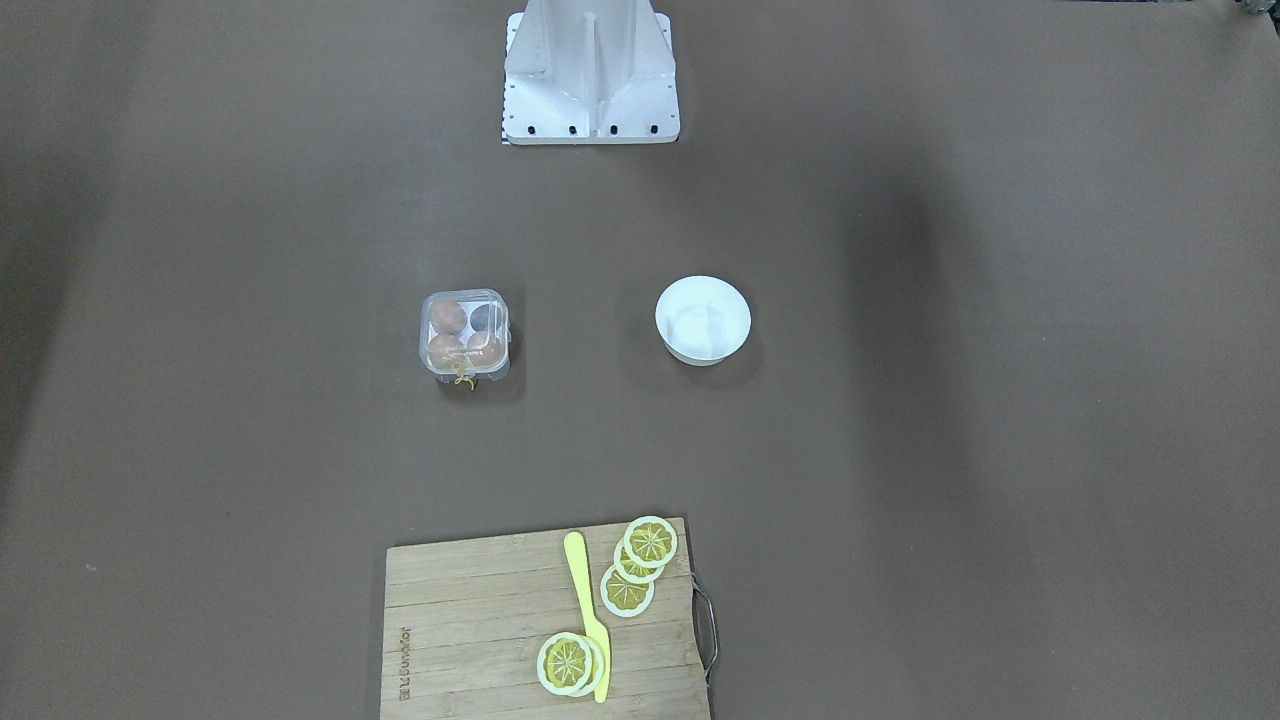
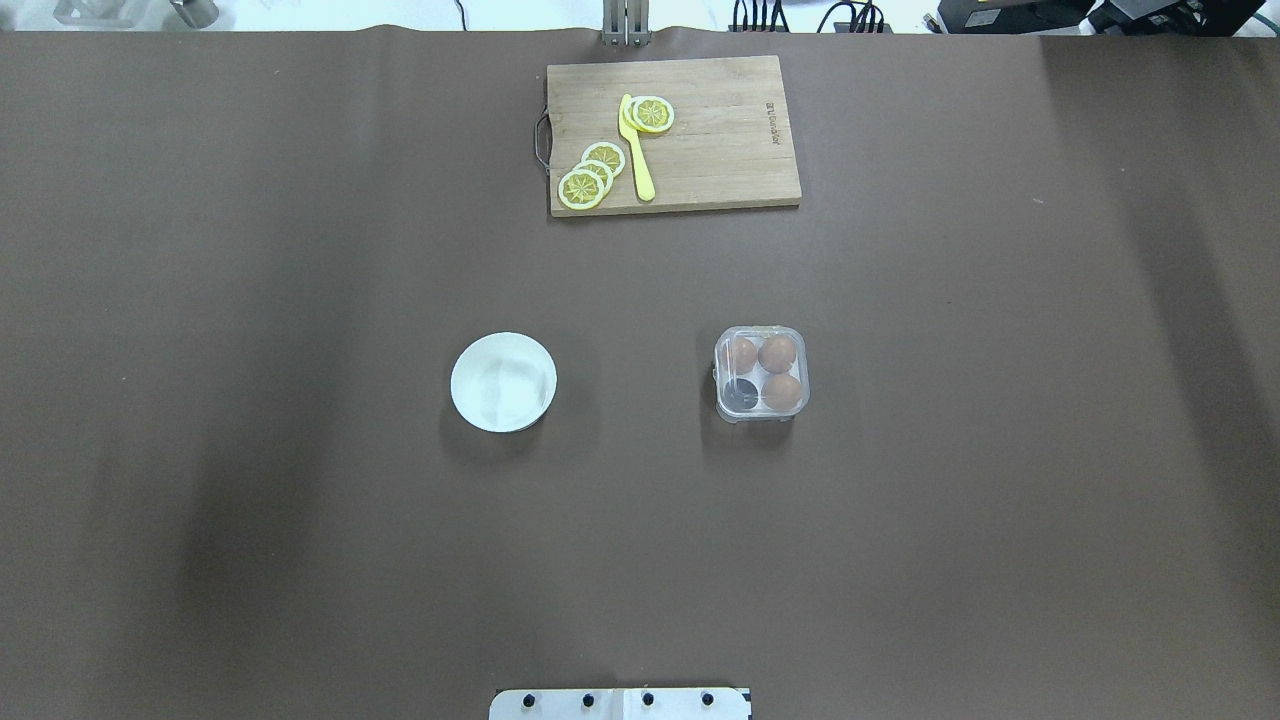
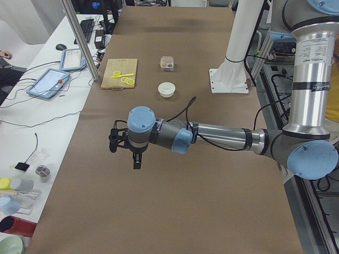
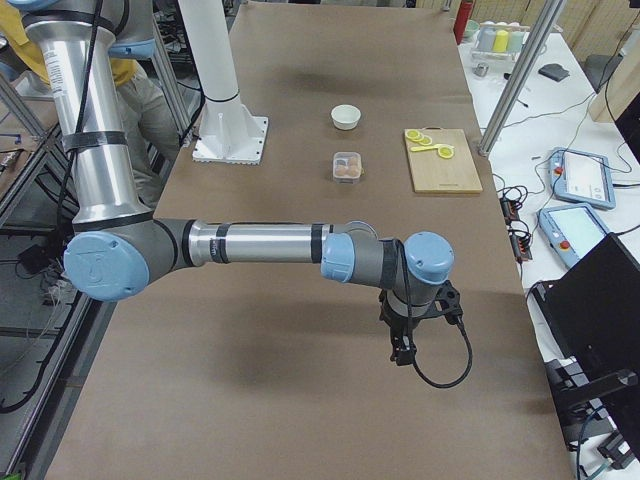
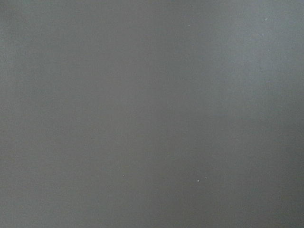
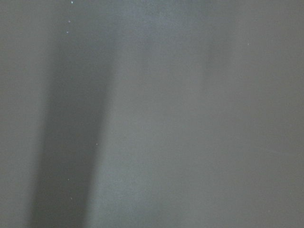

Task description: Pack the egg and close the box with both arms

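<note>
The clear box (image 2: 762, 373) stands mid-table with its lid down over the cells; it also shows in the front view (image 1: 465, 335). Three light-brown eggs sit in it, one of them (image 2: 783, 392) nearest the robot, and one cell (image 2: 741, 393) is dark and empty. A yellow string (image 1: 462, 378) hangs at its edge. My left gripper (image 3: 136, 160) hangs over bare table far from the box, seen only in the left side view. My right gripper (image 4: 403, 350) hangs likewise at the other end. I cannot tell whether either is open or shut. Both wrist views show only brown cover.
A round white bowl (image 2: 503, 382) stands left of the box. A wooden cutting board (image 2: 720, 130) at the far edge carries lemon slices (image 2: 583, 187) and a yellow knife (image 2: 636, 150). The robot's white base (image 1: 590, 75) is at the near edge.
</note>
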Motion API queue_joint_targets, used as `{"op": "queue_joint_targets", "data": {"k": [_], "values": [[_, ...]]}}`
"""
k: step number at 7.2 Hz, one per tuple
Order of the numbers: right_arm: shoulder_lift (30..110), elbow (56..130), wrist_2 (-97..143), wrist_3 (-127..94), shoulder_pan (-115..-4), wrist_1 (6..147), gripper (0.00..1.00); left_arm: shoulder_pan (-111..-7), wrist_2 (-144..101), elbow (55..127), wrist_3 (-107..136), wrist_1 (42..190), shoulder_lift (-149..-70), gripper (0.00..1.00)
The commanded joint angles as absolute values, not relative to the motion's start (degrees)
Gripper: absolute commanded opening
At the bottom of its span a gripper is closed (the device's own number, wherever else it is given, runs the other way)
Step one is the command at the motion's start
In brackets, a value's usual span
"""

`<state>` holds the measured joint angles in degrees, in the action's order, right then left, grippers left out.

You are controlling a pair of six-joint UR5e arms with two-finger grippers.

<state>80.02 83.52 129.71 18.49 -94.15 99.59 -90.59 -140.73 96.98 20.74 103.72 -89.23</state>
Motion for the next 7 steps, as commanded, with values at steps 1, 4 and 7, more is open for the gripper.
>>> {"op": "queue_joint_targets", "data": {"k": [1,4,7], "values": [[79.98,83.58,128.94,19.16,-95.01,100.90,1.00,-90.61,-140.71,96.94,20.74,103.62,-89.30,0.98],[79.80,83.76,128.93,19.16,-95.01,100.63,1.00,-90.62,-140.71,96.68,20.74,103.62,-89.47,0.98],[79.54,83.85,128.94,19.07,-95.01,100.55,1.00,-90.61,-140.71,96.77,20.83,103.62,-89.56,0.98]]}}
